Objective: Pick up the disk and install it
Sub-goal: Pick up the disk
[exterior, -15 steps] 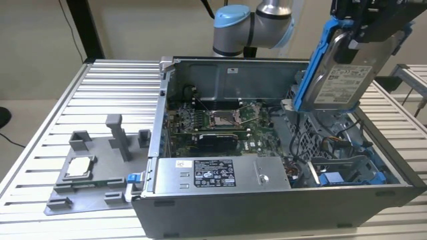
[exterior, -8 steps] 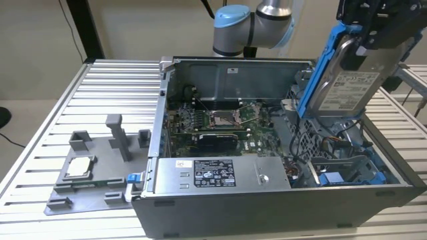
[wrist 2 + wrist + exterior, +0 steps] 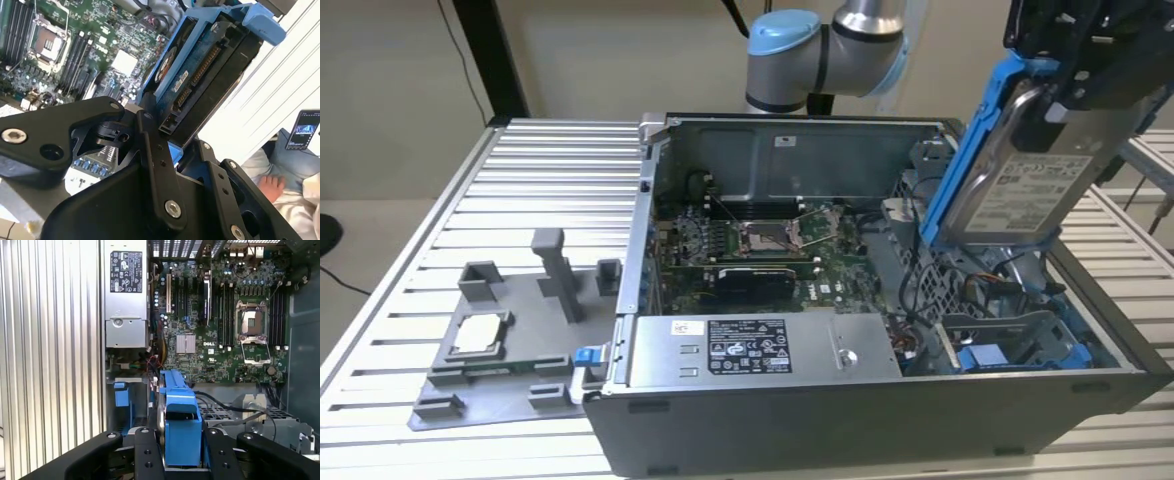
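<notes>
The gripper [image 3: 1083, 98] held the disk [image 3: 1021, 185] nearly upright above the computer case [image 3: 854, 420]; I judged a good install needed straight, slow alignment with the drive bay [image 3: 1007, 338].

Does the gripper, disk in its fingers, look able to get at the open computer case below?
Probably yes: the gripper holds the disk over the case, whose side is off; loose cables lie inside.

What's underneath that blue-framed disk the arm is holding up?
The open computer case: its drive cage and loose cables. The disk, clamped in the pincer, covers part of the case rim behind it.
</notes>
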Tool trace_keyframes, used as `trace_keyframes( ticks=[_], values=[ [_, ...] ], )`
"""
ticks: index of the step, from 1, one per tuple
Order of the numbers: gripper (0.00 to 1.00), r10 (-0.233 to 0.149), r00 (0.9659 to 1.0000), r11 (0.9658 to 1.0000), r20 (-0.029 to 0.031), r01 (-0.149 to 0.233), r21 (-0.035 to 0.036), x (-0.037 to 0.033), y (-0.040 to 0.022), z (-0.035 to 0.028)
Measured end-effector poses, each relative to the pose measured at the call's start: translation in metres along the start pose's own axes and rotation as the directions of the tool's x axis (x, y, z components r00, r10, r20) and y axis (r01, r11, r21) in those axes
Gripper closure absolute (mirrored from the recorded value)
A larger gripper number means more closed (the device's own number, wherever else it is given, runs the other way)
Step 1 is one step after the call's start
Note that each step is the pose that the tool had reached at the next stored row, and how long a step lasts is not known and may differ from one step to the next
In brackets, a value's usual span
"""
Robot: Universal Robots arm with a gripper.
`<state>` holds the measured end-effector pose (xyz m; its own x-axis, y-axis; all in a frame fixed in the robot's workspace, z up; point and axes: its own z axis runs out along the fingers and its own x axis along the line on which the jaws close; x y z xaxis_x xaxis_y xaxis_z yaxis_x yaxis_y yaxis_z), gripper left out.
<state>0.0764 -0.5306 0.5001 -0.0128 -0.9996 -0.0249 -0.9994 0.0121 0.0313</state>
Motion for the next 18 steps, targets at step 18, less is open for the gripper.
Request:
trace_keyframes(
  ticks=[18],
  values=[
    [1.0, 0.0, 1.0, 0.9998, -0.0002, 0.0, -0.0207, 0.0264, -0.0247, -0.0009]
  ],
)
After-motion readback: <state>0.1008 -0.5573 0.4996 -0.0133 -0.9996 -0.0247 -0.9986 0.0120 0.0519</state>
